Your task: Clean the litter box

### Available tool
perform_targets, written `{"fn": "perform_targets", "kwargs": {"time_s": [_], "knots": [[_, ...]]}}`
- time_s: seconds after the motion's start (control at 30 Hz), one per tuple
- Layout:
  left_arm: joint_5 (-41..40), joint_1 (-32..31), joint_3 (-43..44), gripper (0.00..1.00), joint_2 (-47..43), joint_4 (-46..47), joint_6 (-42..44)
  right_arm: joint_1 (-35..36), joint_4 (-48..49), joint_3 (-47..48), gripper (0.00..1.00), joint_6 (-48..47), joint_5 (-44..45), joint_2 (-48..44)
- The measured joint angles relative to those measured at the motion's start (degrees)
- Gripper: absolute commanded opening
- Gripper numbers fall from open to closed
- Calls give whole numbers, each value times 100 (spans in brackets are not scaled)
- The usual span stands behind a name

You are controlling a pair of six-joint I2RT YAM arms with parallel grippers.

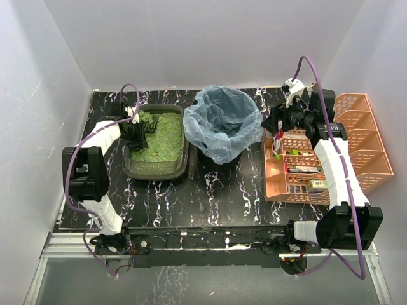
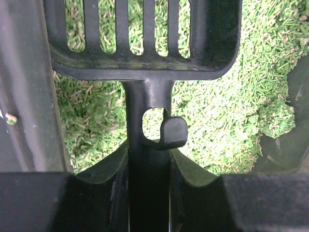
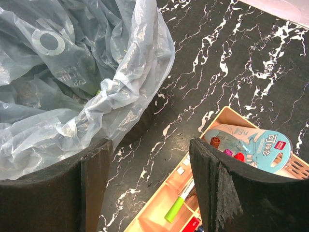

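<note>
The litter box (image 1: 157, 169), a dark olive tray holding green granular litter (image 1: 164, 138), lies at the left of the table. My left gripper (image 1: 135, 131) hangs over its far left part, shut on the handle of a black slotted scoop (image 1: 147, 122). In the left wrist view the scoop handle (image 2: 147, 104) runs up from between the fingers (image 2: 96, 193) to the slotted head (image 2: 145, 58), which sits just above the litter (image 2: 222, 121). My right gripper (image 1: 278, 124) is open and holds nothing, between the bin and the organiser.
A round bin lined with a translucent blue bag (image 1: 226, 124) stands in the middle, right of the tray. An orange slatted organiser (image 1: 359, 136) with pens and small items fills the right side. The right wrist view shows the bag (image 3: 72, 72) and the organiser's corner (image 3: 215, 122).
</note>
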Motion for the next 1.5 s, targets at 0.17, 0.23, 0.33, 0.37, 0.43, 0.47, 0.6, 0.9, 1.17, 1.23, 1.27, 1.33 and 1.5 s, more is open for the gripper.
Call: {"fn": "perform_targets", "kwargs": {"time_s": [0.17,0.23,0.33,0.37,0.43,0.47,0.6,0.9,1.17,1.23,1.27,1.33,1.5], "knots": [[22,0,-179,0,-28,254,352,0,-2,-87,70,-7,2,-35],[37,0,-291,0,-28,317,442,0,-2,-87,70,-15,4,-46],[85,-17,-459,0,-35,426,553,0,4,-107,70,-20,7,-70],[103,-24,-535,0,-59,494,595,0,11,-131,70,-20,9,-87],[144,-24,-704,0,-136,601,647,0,2,-166,70,-22,11,-98],[162,-24,-787,0,-197,636,684,0,-2,-168,70,-22,20,-98],[212,-24,-1019,0,-509,706,866,0,0,-170,70,-26,20,-107],[422,-50,-1698,0,-1471,1222,1115,0,0,-170,71,-39,17,-116],[608,-223,-2188,0,-1932,1318,1106,0,-2,-170,71,-39,17,-116],[662,-111,-2192,0,-2011,1279,1102,0,-2,-170,71,-39,17,-116],[697,-70,-2192,0,-2031,1272,1093,0,-2,-170,71,-39,15,-116],[767,-9,-2190,0,-2037,1263,1043,0,-2,-170,71,-39,7,-116],[713,-354,-2192,0,-2046,1172,1008,0,-4,-170,71,-39,2,-116]]}}
